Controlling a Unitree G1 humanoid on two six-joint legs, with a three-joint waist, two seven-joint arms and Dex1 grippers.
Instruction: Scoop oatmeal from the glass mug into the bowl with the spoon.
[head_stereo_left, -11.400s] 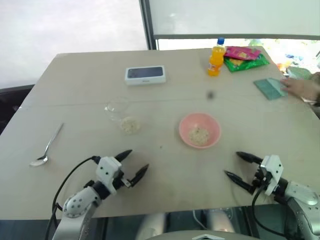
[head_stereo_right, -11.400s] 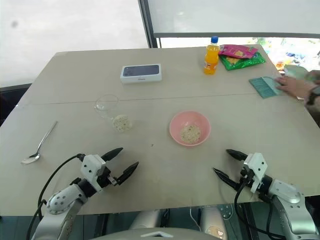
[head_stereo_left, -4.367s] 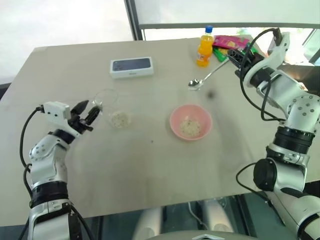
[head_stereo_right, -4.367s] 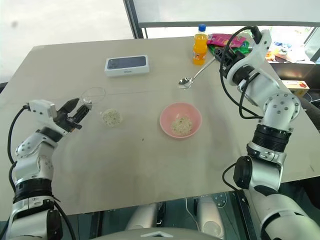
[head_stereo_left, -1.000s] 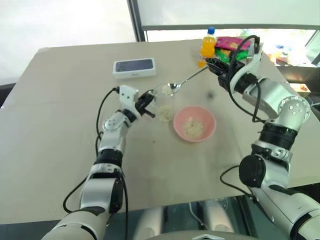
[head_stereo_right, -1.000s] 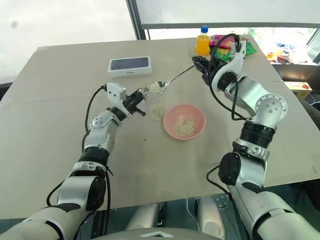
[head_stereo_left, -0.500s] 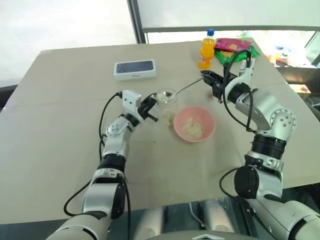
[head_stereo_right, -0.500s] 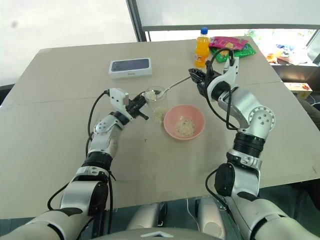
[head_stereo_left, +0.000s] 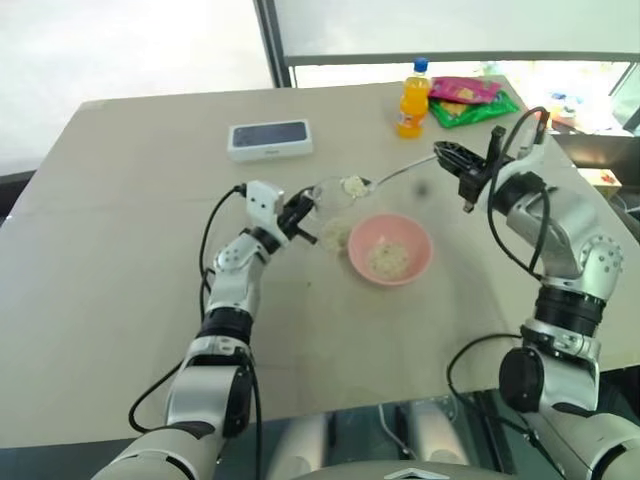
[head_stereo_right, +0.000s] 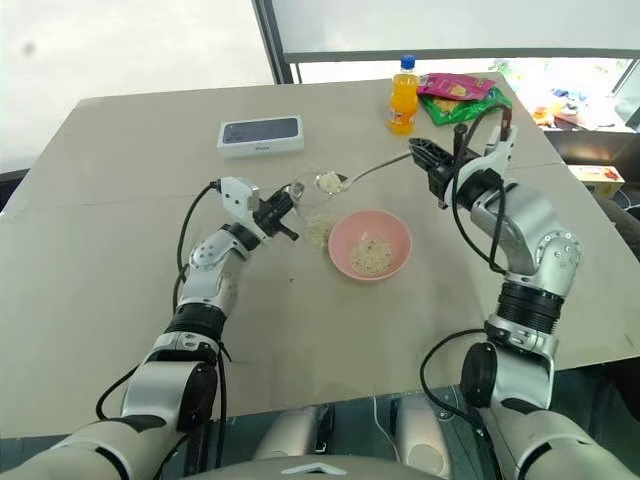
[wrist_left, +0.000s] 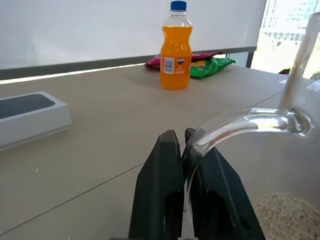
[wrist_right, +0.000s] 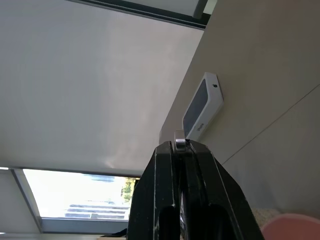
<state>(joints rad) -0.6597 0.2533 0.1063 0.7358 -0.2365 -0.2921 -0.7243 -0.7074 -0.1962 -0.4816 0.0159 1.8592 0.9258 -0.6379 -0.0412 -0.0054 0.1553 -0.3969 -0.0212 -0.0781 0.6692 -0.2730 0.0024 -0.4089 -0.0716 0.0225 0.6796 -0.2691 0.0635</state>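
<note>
The clear glass mug stands on the table left of the pink bowl, with pale oatmeal at its bottom. My left gripper is shut on the mug's handle. The silver spoon hangs level over the mug's right rim, its small bowl heaped with oatmeal. My right gripper is shut on the far end of the spoon's handle, above the table to the right of the mug and behind the bowl. More oatmeal lies in the pink bowl.
An orange drink bottle and colourful snack packets stand at the table's back right. A white box with a dark top lies behind the mug. The beige table stretches bare to the left and front.
My right gripper has drawn to the right and carried the spoon with it, so the oat-filled spoon bowl went from the mug's mouth to above its right rim. The left gripper kept still.
</note>
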